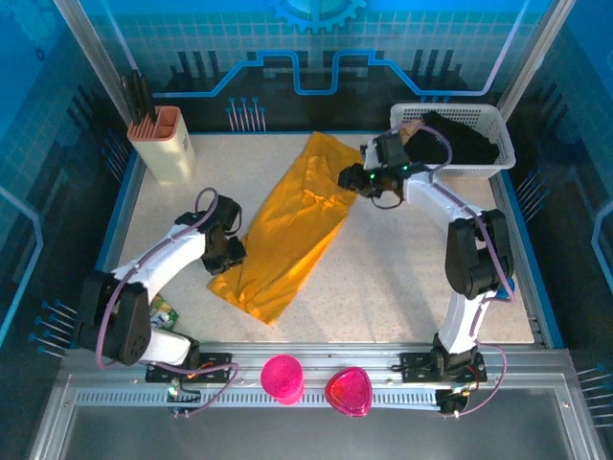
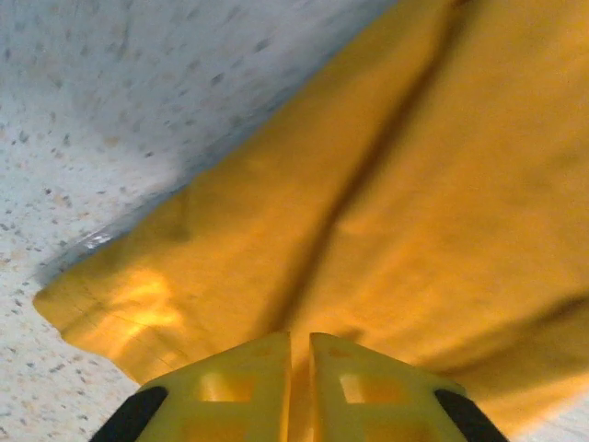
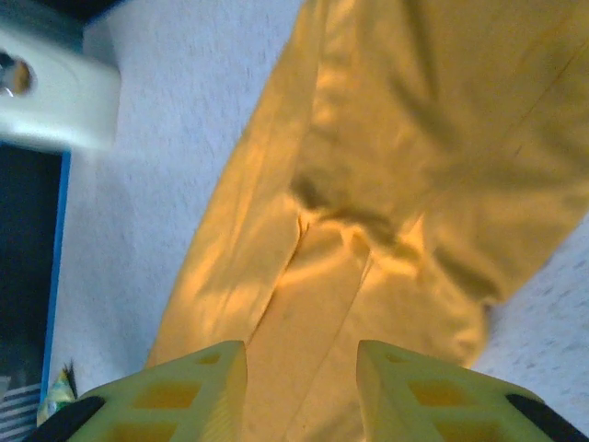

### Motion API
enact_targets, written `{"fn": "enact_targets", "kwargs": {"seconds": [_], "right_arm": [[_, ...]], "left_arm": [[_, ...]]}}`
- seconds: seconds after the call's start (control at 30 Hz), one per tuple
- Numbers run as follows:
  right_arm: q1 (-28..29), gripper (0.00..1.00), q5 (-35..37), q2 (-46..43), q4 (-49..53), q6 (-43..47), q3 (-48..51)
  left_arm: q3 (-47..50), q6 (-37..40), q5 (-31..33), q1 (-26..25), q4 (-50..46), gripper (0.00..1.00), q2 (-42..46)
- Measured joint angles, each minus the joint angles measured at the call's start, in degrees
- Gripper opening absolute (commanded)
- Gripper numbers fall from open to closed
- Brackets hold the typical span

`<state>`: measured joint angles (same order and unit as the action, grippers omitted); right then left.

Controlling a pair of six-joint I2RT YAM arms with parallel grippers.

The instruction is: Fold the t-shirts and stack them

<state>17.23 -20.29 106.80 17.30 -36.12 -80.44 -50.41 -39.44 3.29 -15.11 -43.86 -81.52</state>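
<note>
An orange-yellow t-shirt (image 1: pixel 292 230) lies folded into a long strip, running diagonally across the speckled table. My left gripper (image 1: pixel 235 251) sits at the strip's lower left edge. In the left wrist view its jaws (image 2: pixel 300 336) stand a thin slit apart with the t-shirt (image 2: pixel 386 184) in the slit, and a dark crease runs into them. My right gripper (image 1: pixel 350 179) is at the strip's upper right edge. Seen from the right wrist, its fingers (image 3: pixel 301 348) are spread apart over the rumpled t-shirt (image 3: pixel 368 166), holding nothing.
A white basket (image 1: pixel 498 158) of dark clothes stands at the back right. A beige holder (image 1: pixel 163 144) with black tools is at the back left. A small green-yellow packet (image 1: pixel 163 311) lies near the left arm's base. Two pink things (image 1: pixel 283 377) (image 1: pixel 348 391) rest on the front rail.
</note>
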Motion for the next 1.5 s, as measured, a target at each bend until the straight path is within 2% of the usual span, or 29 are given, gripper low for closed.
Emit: {"fn": "enact_targets", "kwargs": {"seconds": [0.1, 0.3, 0.67, 0.8, 0.93, 1.07, 1.2, 1.37, 1.5], "right_arm": [[2.45, 0.37, -0.72, 3.06, -3.48, -3.28, 4.44], [3.32, 0.36, -0.28, 11.06, -7.06, -6.60, 3.28], [2.75, 0.36, 0.90, 19.39, -5.55, -7.34, -6.64], [1.90, 0.36, 0.90, 22.99, -1.49, -5.90, -13.51], [0.79, 0.37, 0.09, 30.18, 5.84, -2.56, -26.75], [0.31, 0.37, -0.26, 36.63, 12.96, 1.20, -39.10], [-0.26, 0.37, -1.22, 40.85, 18.29, 4.46, -47.28], [-1.16, 0.39, -2.93, 42.05, 21.18, 8.09, -49.83], [-1.49, 0.43, -4.48, 41.99, 22.14, 11.21, -49.70]], "left_arm": [[3.02, 0.33, -0.11, 0.11, 2.51, 0.05, -3.72], [5.97, -0.61, -0.42, -2.05, 7.65, 0.04, -5.51], [16.46, -8.15, -0.76, -10.03, 14.71, 0.05, 5.01], [18.80, -11.67, -0.98, -12.96, 16.15, 0.06, 7.74], [18.99, -14.67, -1.49, -15.72, 17.75, 0.07, 7.26], [17.09, -17.49, -2.08, -18.82, 20.41, 0.07, 3.91], [13.18, -20.33, -2.10, -24.39, 22.86, 0.07, -1.22], [9.22, -22.71, -2.05, -30.16, 23.58, 0.09, -5.40], [7.28, -23.74, -1.36, -32.54, 20.52, 0.19, -6.29]]}}
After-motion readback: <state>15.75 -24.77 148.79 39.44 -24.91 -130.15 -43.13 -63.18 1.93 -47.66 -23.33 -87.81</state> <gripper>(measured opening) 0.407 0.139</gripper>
